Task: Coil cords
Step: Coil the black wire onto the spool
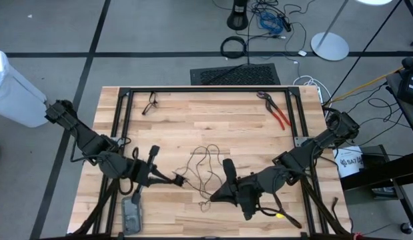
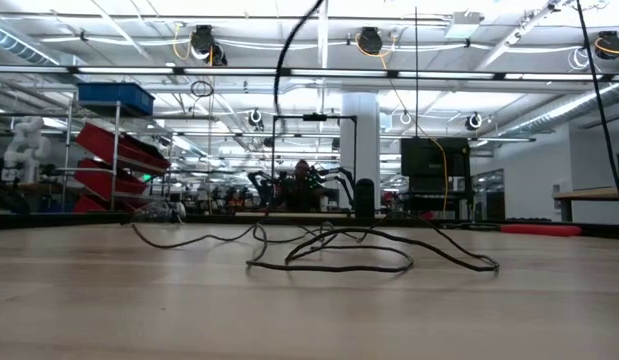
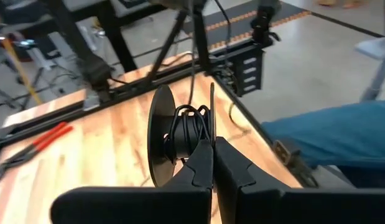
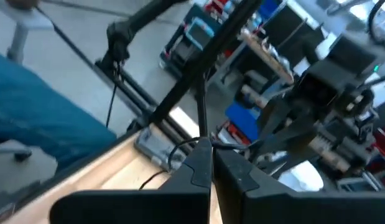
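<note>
1. The thin, limp black cord sprawls in loose loops at lower centre of the pale wooden tabletop.
2. Left tool, fingers closed together, pinches the rim of the cord's spool.
3. Right tool is also pressed closed, apparently on the cord.
4. Light and floppy, it likely tangles easily.

The cord is thin and black against the pale, light-brown wood-grain planks of the table, whose frame is black. The pliers have red handles. Both arms are dark, nearly black. In the left wrist view a black spool carries black windings.
</note>
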Controlling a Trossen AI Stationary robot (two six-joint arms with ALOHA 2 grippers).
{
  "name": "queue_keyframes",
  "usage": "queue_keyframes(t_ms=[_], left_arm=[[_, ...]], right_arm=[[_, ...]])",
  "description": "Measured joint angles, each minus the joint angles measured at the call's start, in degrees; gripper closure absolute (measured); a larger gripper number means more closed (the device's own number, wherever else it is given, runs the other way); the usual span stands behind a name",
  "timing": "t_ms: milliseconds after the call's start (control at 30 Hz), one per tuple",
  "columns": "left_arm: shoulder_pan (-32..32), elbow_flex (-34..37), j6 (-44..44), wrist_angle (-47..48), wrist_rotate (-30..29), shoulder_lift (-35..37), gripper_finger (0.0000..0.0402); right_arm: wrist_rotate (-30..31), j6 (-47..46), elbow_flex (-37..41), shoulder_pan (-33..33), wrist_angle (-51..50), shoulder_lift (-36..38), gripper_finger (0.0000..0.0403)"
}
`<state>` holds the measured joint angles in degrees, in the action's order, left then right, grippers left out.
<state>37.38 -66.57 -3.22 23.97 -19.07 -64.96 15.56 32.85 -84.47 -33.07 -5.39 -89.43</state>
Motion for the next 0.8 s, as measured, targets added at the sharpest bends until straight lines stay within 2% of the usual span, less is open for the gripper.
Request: queue_keyframes(t_ms=[167,533,800], left_arm=[[-1.19,0.00,-0.04,-1.18,4.28,-1.48,0.0400],[-4.34,0.00,-0.04,-2.80,16.28,-4.60,0.0400],[-5.59,0.00,-0.23,-4.16,17.86,-5.74,0.0400]], right_arm=[[-0.90,0.25,0.00,1.27,3.96,-0.50,0.0403],[-0.91,8.38,0.00,3.51,12.37,-3.93,0.0403],[-0.58,8.55,0.00,4.58,13.78,-4.63,0.0403]])
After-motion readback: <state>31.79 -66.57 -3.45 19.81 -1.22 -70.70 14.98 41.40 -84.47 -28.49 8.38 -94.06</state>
